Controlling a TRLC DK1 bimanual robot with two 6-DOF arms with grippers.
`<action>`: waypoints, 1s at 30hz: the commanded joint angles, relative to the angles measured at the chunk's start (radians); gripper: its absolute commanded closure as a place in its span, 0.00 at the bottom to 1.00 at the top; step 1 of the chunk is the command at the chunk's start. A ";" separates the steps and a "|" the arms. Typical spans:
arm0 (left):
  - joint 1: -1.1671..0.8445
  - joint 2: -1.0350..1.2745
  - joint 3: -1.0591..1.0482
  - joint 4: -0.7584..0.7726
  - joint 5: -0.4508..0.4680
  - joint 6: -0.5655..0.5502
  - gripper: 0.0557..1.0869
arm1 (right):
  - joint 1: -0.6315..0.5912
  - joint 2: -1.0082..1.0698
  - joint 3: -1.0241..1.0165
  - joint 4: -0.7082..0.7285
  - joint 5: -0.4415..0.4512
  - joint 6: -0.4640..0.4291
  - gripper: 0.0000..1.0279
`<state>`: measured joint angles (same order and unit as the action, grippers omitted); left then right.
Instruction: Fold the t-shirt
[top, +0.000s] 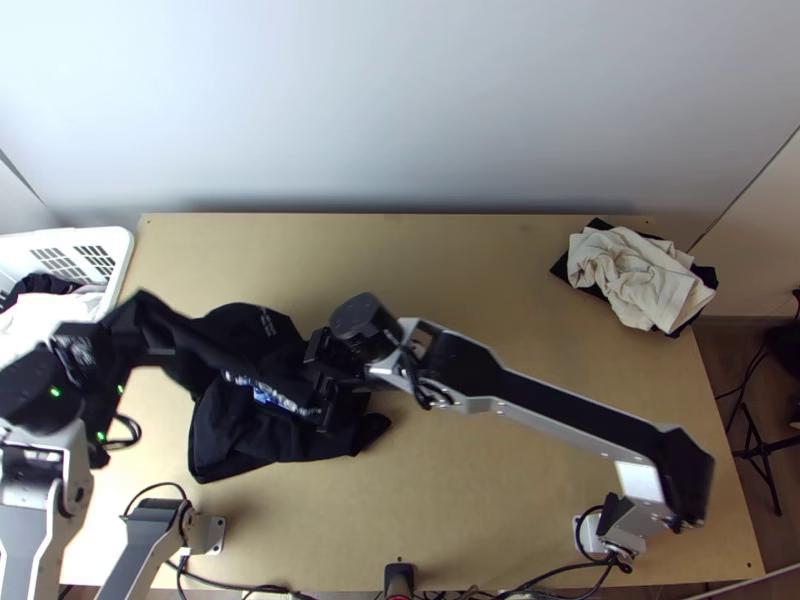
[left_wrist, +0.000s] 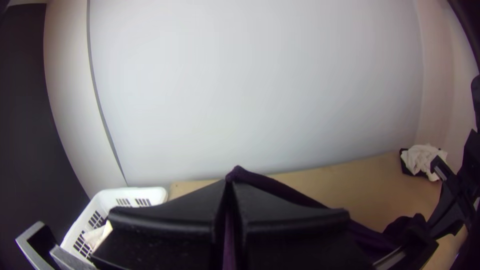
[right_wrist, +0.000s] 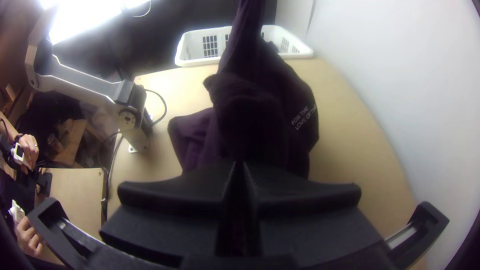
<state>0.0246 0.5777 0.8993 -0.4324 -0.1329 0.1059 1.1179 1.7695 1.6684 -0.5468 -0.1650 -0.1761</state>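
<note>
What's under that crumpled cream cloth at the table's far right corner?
Black fabric pokes out around the crumpled cream cloth. The cream cloth covers the middle, so I can't tell whether it is one black piece or several, or what else lies there.

From the bench's (top: 480, 500) middle, with the wall (top: 400, 110) at 12 o'clock, there is room to pass from 11 to 1, and again around 5 to 6. The right arm (top: 560, 395) bars 4 o'clock, the left arm (top: 150, 540) 8, the lifted black t-shirt (top: 235, 430) 9, the white basket (top: 118, 260) 10, the cloth pile (top: 630, 280) 2.
</note>
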 joint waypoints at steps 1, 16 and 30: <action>0.003 -0.148 -0.234 -0.075 0.022 0.006 0.97 | 0.028 0.125 -0.021 0.028 -0.048 0.073 0.97; 0.005 -0.210 -0.361 -0.129 0.052 0.006 0.97 | 0.019 0.225 -0.019 0.064 -0.076 0.104 0.29; 0.001 -0.170 -0.387 -0.063 0.061 -0.014 0.97 | -0.213 0.140 -0.114 0.036 -0.077 0.013 0.12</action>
<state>0.0269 0.3943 0.5236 -0.5171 -0.0715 0.0978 0.9981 1.9324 1.6119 -0.4934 -0.2436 -0.1062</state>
